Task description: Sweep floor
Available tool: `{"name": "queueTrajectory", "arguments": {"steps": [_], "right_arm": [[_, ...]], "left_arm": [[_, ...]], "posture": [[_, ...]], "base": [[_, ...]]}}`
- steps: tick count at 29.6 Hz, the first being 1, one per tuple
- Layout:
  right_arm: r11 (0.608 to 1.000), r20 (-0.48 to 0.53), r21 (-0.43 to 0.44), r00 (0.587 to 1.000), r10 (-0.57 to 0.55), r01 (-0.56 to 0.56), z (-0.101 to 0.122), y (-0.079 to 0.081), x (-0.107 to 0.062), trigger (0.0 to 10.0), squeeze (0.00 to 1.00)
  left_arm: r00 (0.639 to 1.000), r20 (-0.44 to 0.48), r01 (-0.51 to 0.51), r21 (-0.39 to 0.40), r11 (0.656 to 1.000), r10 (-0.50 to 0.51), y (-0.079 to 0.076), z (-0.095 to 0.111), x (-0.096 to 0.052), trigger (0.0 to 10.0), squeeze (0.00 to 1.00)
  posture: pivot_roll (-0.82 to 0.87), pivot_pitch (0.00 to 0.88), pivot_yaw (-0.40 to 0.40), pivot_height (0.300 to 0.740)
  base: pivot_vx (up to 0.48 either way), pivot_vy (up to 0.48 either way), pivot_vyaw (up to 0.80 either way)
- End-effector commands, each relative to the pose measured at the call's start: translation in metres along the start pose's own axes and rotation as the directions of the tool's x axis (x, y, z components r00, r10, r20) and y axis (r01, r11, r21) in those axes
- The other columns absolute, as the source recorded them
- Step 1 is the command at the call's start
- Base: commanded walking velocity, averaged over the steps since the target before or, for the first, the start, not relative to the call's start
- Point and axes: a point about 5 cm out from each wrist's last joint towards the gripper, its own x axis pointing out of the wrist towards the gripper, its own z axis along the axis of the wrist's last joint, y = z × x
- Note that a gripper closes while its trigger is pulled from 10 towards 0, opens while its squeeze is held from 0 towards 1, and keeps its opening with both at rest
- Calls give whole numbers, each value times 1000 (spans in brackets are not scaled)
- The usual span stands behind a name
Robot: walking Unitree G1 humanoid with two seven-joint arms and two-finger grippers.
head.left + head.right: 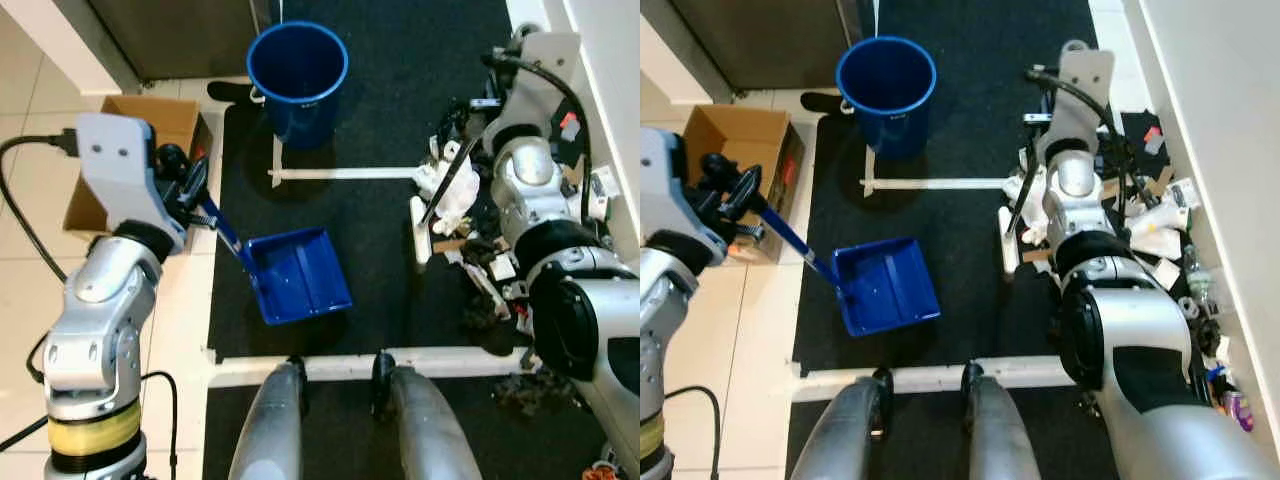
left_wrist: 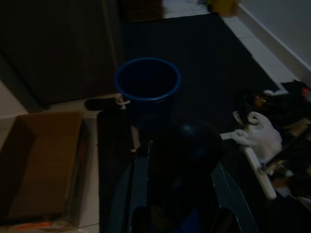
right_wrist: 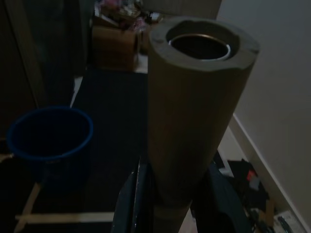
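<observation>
At the left of the frame, beside an open cardboard box (image 1: 150, 120) on the pale tiles, the left gripper (image 1: 190, 190) is clamped on the handle of a blue dustpan (image 1: 298, 275), whose pan rests flat on the dark mat (image 1: 380, 100) near centre. A blue bucket (image 1: 297, 75) stands upright at upper centre, just above a strip of white tape (image 1: 340, 174). At the right, the right gripper (image 3: 175, 213) is closed around a thick tan broom handle (image 3: 194, 121), with the white broom head (image 1: 422, 232) next to a pile of litter (image 1: 480, 270) by the wall
</observation>
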Motion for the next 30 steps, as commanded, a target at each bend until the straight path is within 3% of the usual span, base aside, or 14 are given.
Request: {"name": "queueTrajectory", "arguments": {"steps": [1,6,14,22,30], "right_arm": [[1000,-6,22,1000,-17,17,-5,-8,-3,10000,0],[998,-13,70,1000,-8,9,-27,-9,-17,10000,0],[991,-36,136,999,21,-16,-53,4,-38,10000,0],[987,-2,162,1000,-5,5,-54,4,-47,10000,0],[990,-41,132,998,-40,45,-60,-8,-50,10000,0]], "left_arm": [[1000,-3,25,-10,1000,-25,-5,-6,0,10000,0],[1000,-12,-19,-94,995,18,-7,-16,13,10000,0],[999,-11,-43,-69,997,42,-14,-17,26,10000,0],[998,-52,-45,-33,998,43,-15,-31,31,10000,0],[996,-60,-65,-65,996,61,-14,-39,36,10000,0]], "posture": [[85,185,-11,740],[59,156,9,740],[36,116,44,740],[29,91,55,740],[12,83,46,740]], "base": [[0,0,0],[0,0,0],[0,0,0],[0,0,0],[0,0,0]]}}
